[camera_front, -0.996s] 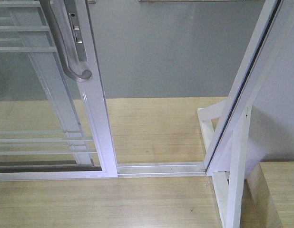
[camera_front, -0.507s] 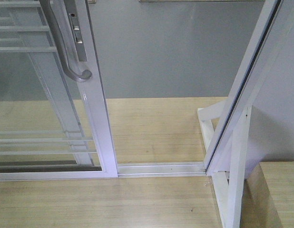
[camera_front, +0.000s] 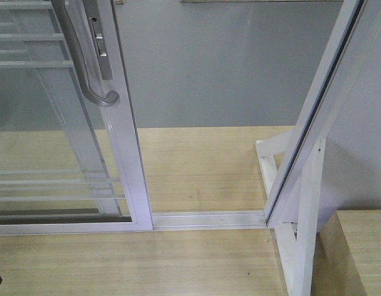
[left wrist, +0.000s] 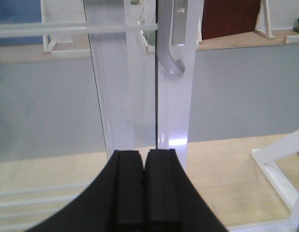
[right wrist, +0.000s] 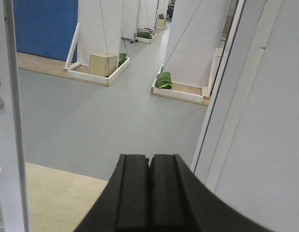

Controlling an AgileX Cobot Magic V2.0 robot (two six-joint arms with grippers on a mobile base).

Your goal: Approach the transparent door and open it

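Note:
The transparent door fills the left of the front view, a glass panel in a white frame. Its curved grey bar handle and small lock plate sit on the right stile. A gap lies between that stile and the slanted white frame post on the right. My left gripper is shut on nothing, facing the door stile from a short distance, with the handle above it. My right gripper is shut and empty, pointing through the gap, with the door edge at its left.
A white floor track runs across the gap. White wooden braces and a wooden box stand at the lower right. Beyond the gap is grey floor with a wooden box and a green bag.
The door and frame stand as before. A small dark edge has come into the lower left corner of the front view.

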